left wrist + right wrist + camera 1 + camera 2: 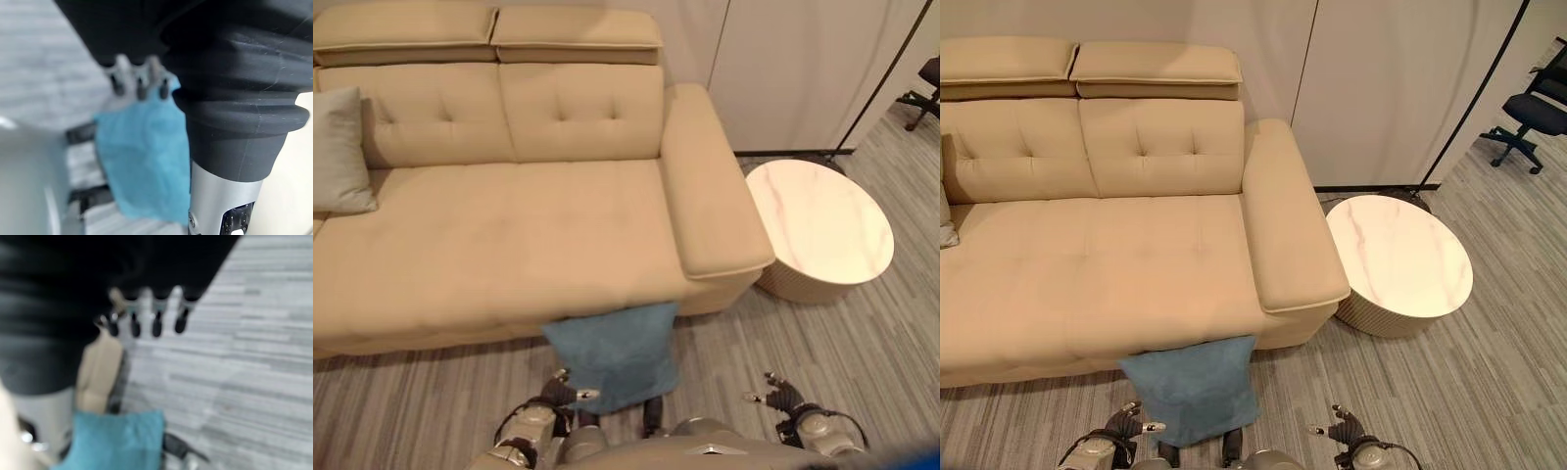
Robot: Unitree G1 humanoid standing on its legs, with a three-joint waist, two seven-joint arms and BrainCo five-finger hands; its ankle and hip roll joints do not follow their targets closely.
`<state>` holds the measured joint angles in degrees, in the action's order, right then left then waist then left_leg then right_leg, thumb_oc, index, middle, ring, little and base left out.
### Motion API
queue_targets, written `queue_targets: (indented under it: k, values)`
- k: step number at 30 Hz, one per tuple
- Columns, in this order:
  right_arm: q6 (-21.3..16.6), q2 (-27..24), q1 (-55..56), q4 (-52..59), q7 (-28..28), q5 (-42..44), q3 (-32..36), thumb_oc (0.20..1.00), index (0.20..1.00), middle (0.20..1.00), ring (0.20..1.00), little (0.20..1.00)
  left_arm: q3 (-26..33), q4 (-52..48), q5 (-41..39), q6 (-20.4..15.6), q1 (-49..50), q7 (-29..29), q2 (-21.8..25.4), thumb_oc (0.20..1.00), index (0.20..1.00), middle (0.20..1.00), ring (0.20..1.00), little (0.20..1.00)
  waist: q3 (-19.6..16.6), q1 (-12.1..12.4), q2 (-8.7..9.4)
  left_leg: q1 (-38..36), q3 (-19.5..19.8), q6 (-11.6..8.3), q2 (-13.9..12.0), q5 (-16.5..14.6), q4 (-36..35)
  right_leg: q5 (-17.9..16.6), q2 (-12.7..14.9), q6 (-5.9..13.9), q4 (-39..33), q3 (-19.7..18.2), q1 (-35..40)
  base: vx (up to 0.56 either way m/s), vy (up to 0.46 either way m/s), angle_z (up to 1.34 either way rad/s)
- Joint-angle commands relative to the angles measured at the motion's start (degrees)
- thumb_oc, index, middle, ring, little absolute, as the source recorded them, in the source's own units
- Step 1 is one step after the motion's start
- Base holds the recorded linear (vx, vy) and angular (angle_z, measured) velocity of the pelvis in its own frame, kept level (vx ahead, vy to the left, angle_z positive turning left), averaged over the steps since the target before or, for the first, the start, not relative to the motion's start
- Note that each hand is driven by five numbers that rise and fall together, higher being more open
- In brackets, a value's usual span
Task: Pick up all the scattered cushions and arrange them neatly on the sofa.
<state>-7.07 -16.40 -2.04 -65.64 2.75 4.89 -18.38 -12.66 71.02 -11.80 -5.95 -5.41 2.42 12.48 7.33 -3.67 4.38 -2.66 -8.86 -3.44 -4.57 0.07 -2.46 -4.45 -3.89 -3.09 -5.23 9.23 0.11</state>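
Observation:
A blue cushion stands on the floor, leaning against the front of the beige sofa. A pale grey-blue cushion rests upright on the sofa seat at its left end. My left hand hovers low beside the blue cushion's lower left corner, fingers straight and holding nothing. My right hand hangs over bare floor to the right of the cushion, fingers relaxed and empty. The blue cushion shows past the left hand's fingers.
A round white marble side table stands against the sofa's right armrest. Behind it are white wall panels. A black office chair stands at the far right on the grey striped floor.

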Motion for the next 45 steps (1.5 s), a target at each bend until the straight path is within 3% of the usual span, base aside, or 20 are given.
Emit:
queue_targets:
  k: [1,6,7,12,14,21,25,28,38,45]
  values:
    - [-0.9,0.4,-1.7,0.8,0.4,0.0,0.1,1.0,1.0,1.0,1.0,1.0,-0.4,1.2,1.2,-1.4,0.5,-0.1,1.4,1.0,1.0,1.0,1.0,1.0,-1.0,1.3,1.92,1.7,-0.8,0.34,3.6,-1.7,3.5,0.5,8.1,10.37,5.4,0.4,-3.1,-0.04,0.136,-0.02]
    - [-0.8,1.5,-3.4,1.7,0.3,-0.7,-0.6,1.0,1.0,1.0,1.0,1.0,0.6,1.4,1.0,-1.6,0.6,0.4,2.6,1.0,1.0,1.0,1.0,1.0,0.9,1.8,1.96,1.6,-1.6,2.02,4.4,-1.5,2.6,-0.6,9.7,13.08,11.2,-2.8,-7.8,-0.14,0.143,-0.37]
    - [-0.9,1.6,-3.4,1.6,0.1,-0.5,-0.5,1.0,1.0,1.0,1.0,1.0,0.5,1.6,1.1,-1.7,0.5,0.2,2.9,1.0,1.0,1.0,1.0,1.0,1.0,1.6,1.68,2.0,-1.3,2.22,4.2,-1.2,2.6,0.5,9.4,12.81,13.0,-4.7,-7.7,-0.11,0.051,-0.36]
    - [-1.0,1.5,-2.6,1.1,0.1,-0.4,-0.2,1.0,1.0,1.0,1.0,1.0,0.2,1.8,1.4,-1.7,0.5,0.0,3.2,1.0,1.0,1.0,1.0,1.0,-0.4,2.3,1.66,2.6,-1.4,1.49,3.8,-0.3,1.5,1.6,10.9,12.59,10.5,-3.5,-4.0,-0.05,-0.032,0.04]
    - [-1.1,1.3,-2.5,1.5,0.2,-0.3,-0.2,1.0,1.0,1.0,1.0,1.0,0.8,1.9,1.1,-1.7,0.5,0.0,3.2,1.0,1.0,1.0,1.0,1.0,-1.2,2.6,1.94,3.1,-1.4,0.47,3.2,0.8,1.0,2.1,10.6,12.4,6.9,-2.5,-2.4,-0.02,-0.077,-0.03]
    - [-1.8,0.4,-1.8,4.2,0.5,1.0,-0.2,1.0,1.0,1.0,1.0,1.0,0.8,1.4,0.6,-1.6,0.4,0.3,3.0,1.0,1.0,1.0,1.0,1.0,0.0,2.4,1.43,4.5,0.5,-0.83,1.8,2.7,0.6,3.2,8.7,10.78,5.4,-1.9,-1.7,-0.07,-0.131,0.26]
    - [-1.9,-0.8,-1.9,4.6,0.8,2.0,0.0,1.0,1.0,1.0,1.0,1.0,-0.3,0.8,0.0,-1.7,-0.8,0.5,2.2,1.0,1.0,1.0,1.0,1.0,2.7,1.9,1.42,8.7,1.7,-1.98,0.9,1.8,8.7,4.0,8.4,9.23,6.2,0.0,-2.1,-0.1,-0.104,0.4]
    - [-1.8,-0.9,-2.0,3.7,0.7,2.2,0.0,1.0,1.0,1.0,1.0,1.0,-1.2,0.7,-0.1,-1.7,-1.1,0.5,1.6,1.0,1.0,1.0,1.0,1.0,2.6,1.5,1.59,8.4,1.2,-1.55,1.4,0.4,10.1,4.1,8.4,8.86,7.1,0.8,-2.4,-0.03,-0.028,0.4]
    - [-1.4,0.3,-2.4,1.6,0.7,1.8,0.1,1.0,1.0,1.0,1.0,1.0,-1.8,-0.2,-0.1,-2.1,-1.1,0.5,1.6,1.0,1.0,1.0,1.0,1.0,1.1,1.1,0.81,6.0,0.4,0.11,2.4,0.7,3.9,3.5,9.2,10.21,8.2,-1.0,-4.1,0.03,0.061,-0.04]
    - [-1.8,0.8,-4.3,2.5,1.5,3.1,0.2,1.0,1.0,1.0,1.0,1.0,-0.2,-0.9,-2.3,-2.7,-1.9,2.2,2.5,1.0,1.0,1.0,1.0,1.0,2.8,1.9,0.91,7.3,-0.6,0.71,3.0,0.0,4.9,3.1,10.1,10.72,9.3,-2.1,-6.3,-0.02,0.05,-0.06]
